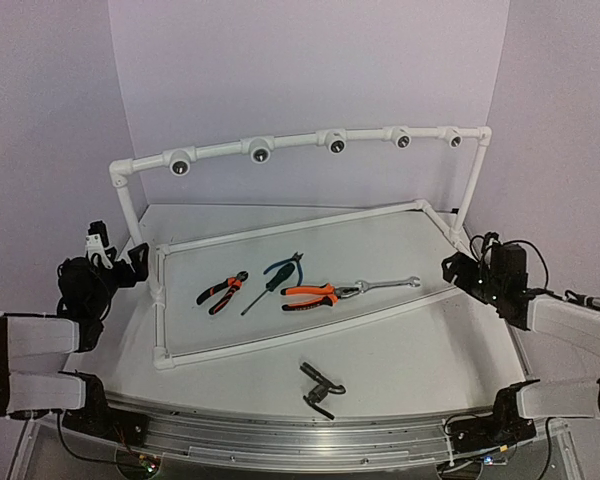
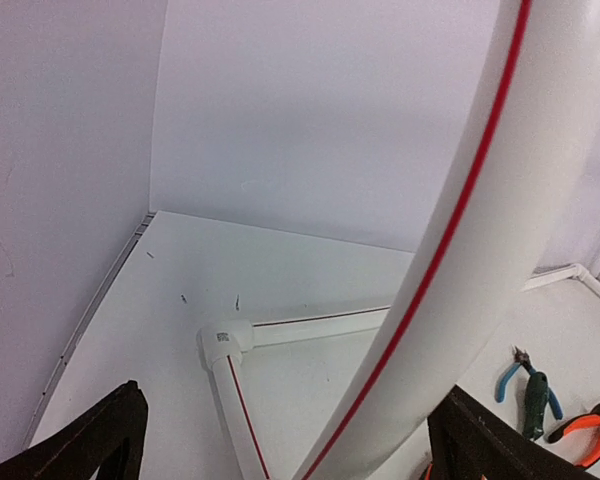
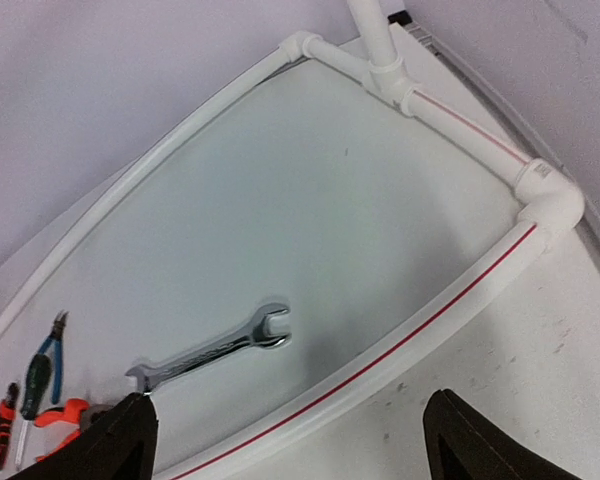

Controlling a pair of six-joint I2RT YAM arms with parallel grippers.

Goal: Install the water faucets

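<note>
A: Can you read any words?
B: No. A little label on the pipe corner (image 2: 223, 338) is too small to read.
A: Where's the tap?
B: The tap (image 1: 321, 387) is low in the middle of the top picture, on the table (image 1: 430, 350), just outside the white pipe frame (image 1: 280, 335). It's small, dark, with a bent handle.
A: And the claws?
B: The left claw (image 1: 100, 246) and right claw (image 1: 458, 268) are both wide open, holding nothing.
A: Farther back?
B: Pliers (image 1: 310, 294) and a wrench (image 1: 385, 285) inside the frame.
</note>
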